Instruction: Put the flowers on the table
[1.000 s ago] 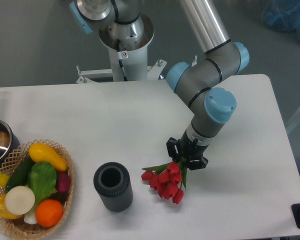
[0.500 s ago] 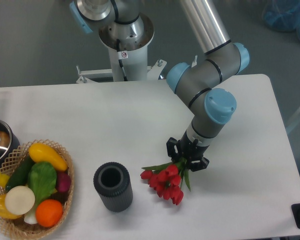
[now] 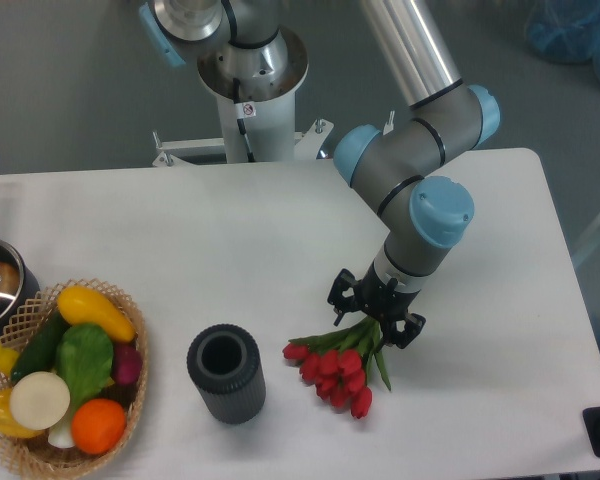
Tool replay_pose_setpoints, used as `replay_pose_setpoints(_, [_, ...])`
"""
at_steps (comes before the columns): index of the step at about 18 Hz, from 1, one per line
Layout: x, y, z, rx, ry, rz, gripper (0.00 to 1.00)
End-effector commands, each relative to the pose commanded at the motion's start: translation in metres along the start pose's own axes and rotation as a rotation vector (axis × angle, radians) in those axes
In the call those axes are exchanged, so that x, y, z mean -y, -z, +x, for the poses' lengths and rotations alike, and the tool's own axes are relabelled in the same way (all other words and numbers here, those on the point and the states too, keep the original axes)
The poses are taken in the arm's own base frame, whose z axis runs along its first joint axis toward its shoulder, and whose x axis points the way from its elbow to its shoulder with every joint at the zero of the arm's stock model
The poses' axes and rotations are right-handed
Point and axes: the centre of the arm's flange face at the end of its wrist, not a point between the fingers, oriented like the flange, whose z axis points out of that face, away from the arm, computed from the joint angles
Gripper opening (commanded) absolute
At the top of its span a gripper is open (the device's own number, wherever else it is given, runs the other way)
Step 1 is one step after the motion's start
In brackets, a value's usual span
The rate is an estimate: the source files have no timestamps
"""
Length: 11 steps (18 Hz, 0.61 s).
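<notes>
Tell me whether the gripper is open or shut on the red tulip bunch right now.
Open. The gripper has its black fingers spread either side of the green stems, and the red tulip bunch lies flat on the white table.

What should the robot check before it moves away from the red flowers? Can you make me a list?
1. Flowers lying on the table: ok, the buds rest on the white top.
2. Gripper let go of the stems: ok, its fingers look spread apart, though the stems sit between them.
3. Flowers away from the table edge: ok.
4. Flowers not touching the black cylinder: ok, there is a gap.
5. Stems free of the fingers when lifting: cannot tell, the gripper hides the stem ends.
</notes>
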Motion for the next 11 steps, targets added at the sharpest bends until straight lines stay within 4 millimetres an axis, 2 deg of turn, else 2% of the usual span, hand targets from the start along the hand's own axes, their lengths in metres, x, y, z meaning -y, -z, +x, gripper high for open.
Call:
replay_pose_setpoints(1, [0.0,0.001,0.0,0.003,-0.004,0.001,0.97])
replay_pose_setpoints(4, [0.01,0.025,-0.01,0.078,-0.031,0.027,1.0])
replay_pose_setpoints(7, [0.021,0.074,-0.023,0.26,-0.066,-0.012,1.0])
replay_pose_setpoints(9, [0.02,0.104,-0.039,0.401,-0.052,-0.136,1.0])
replay_pose_setpoints(11, [0.015,0.127,-0.045,0.502,-0.023,-0.259,1.0])
